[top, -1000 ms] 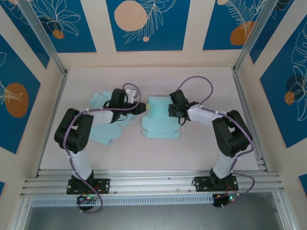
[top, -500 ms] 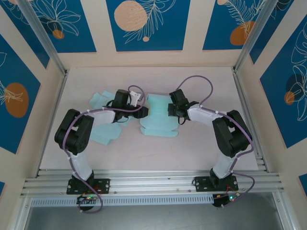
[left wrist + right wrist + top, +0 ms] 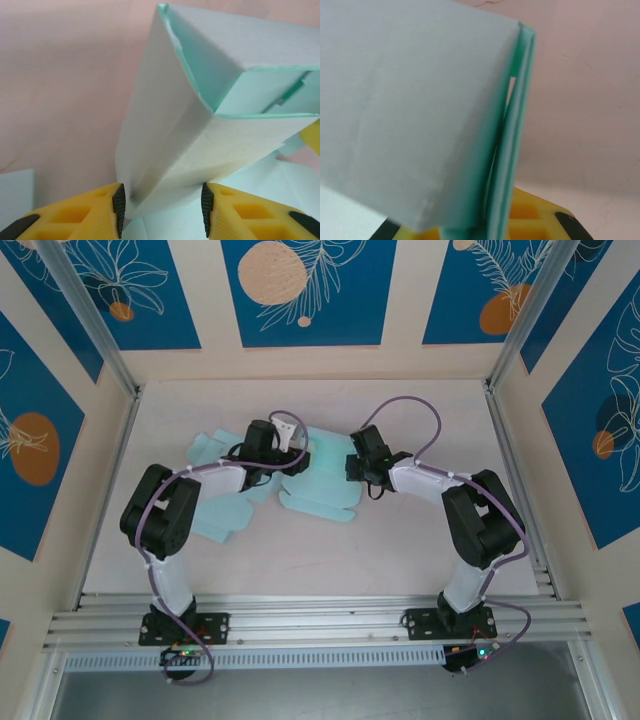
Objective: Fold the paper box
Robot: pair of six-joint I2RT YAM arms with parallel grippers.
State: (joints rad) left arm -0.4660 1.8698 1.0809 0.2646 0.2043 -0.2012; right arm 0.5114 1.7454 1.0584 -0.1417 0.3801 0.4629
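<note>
Now | L end effector (image 3: 162,202) part-open astride paper box (image 3: 322,490) | R end effector (image 3: 352,464) clamps its edge

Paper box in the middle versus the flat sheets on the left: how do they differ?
The paper box has walls folded up; the flat sheets lie unfolded. The box stands in the middle; the sheets lie left of it. Both are pale green paper.
</note>
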